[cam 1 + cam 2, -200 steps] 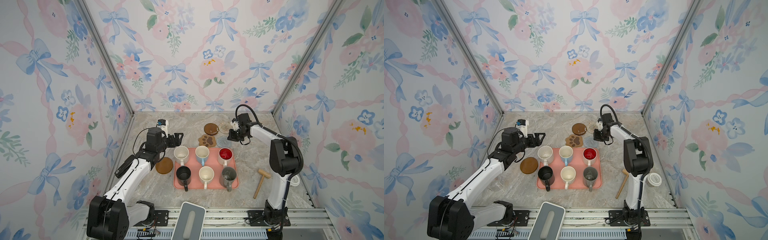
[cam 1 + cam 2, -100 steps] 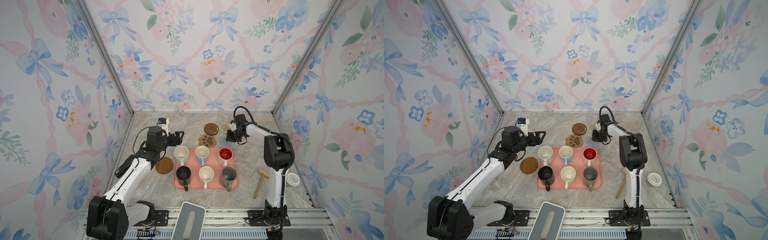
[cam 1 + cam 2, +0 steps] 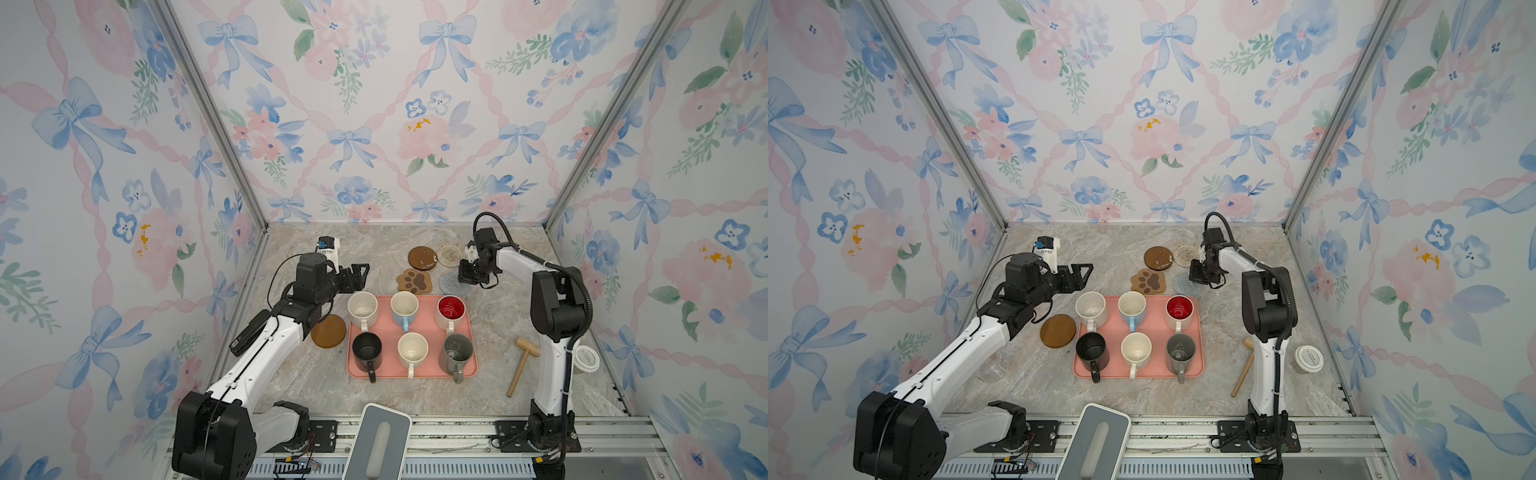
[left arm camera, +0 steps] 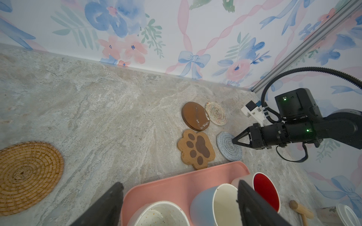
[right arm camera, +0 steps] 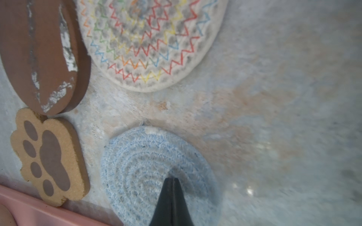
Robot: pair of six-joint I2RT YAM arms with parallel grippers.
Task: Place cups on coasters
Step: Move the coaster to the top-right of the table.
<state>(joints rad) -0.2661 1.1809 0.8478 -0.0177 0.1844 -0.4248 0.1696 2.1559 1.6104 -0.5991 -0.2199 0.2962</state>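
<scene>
Left wrist view alone: rattan coaster [image 4: 29, 176]; left claw [image 4: 179, 185] apart; right claw [image 4: 234, 140] together over light-blue coaster [image 4: 227, 154]

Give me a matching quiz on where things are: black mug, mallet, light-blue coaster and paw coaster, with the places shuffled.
1 black mug
2 mallet
3 light-blue coaster
4 paw coaster

A under the shut right jaws
B beside the right arm's base
C on the pink tray
D between tray and a brown round coaster

Pairs: 1-C, 2-B, 3-A, 4-D
</scene>
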